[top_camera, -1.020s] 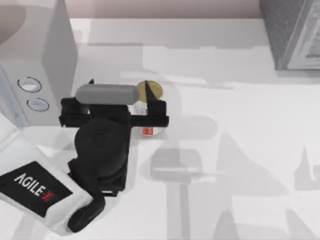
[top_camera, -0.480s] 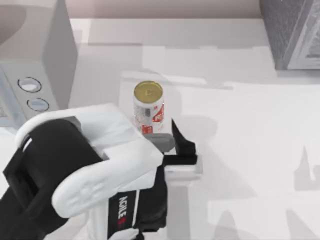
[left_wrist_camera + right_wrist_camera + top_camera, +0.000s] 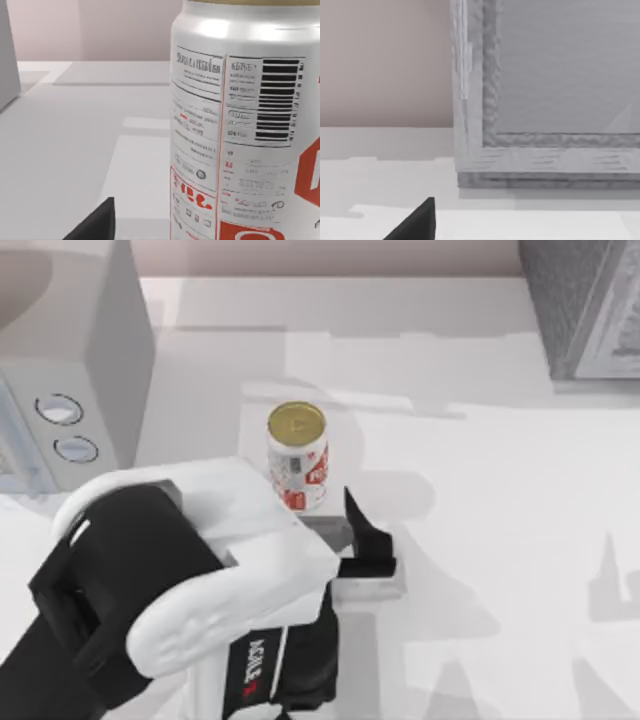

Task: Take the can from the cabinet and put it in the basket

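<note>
Can upright on the bench, left tool just beside it

The left wrist view shows the can's (image 3: 245, 125) barcode; the top view shows its gold lid, the left tool (image 3: 355, 540) beside it, grip unreadable; the cabinet (image 3: 545, 95) fronts the right wrist view

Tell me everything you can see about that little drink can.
The can stands upright on the white table, out in the open left of the cabinet. It has a gold top with a pull tab and a shiny white body with red label patches, fine print and a barcode. Nothing grips it; the left gripper sits just beside its base.
</note>
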Robot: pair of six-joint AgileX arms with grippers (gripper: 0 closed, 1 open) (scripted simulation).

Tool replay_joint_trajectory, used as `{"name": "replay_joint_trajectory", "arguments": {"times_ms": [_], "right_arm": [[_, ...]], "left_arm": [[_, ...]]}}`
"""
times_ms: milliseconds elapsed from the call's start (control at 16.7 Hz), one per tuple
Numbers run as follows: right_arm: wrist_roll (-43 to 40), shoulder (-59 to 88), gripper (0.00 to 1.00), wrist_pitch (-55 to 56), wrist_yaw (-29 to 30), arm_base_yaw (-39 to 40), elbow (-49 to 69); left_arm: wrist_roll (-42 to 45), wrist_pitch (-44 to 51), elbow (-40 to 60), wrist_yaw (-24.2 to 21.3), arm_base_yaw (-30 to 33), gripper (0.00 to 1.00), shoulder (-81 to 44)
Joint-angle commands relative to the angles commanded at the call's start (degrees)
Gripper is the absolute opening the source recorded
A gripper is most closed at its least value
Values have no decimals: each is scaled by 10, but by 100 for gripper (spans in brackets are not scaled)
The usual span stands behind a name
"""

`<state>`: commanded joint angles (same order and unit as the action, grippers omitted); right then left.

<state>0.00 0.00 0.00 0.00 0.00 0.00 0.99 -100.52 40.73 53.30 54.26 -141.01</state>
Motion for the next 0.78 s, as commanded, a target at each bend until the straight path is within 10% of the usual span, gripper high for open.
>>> {"name": "replay_joint_trajectory", "arguments": {"times_ms": [780], "right_arm": [[0, 0, 100, 0, 0, 0, 0]], "left_arm": [[-1, 91, 106, -89, -87, 100, -11]]}}
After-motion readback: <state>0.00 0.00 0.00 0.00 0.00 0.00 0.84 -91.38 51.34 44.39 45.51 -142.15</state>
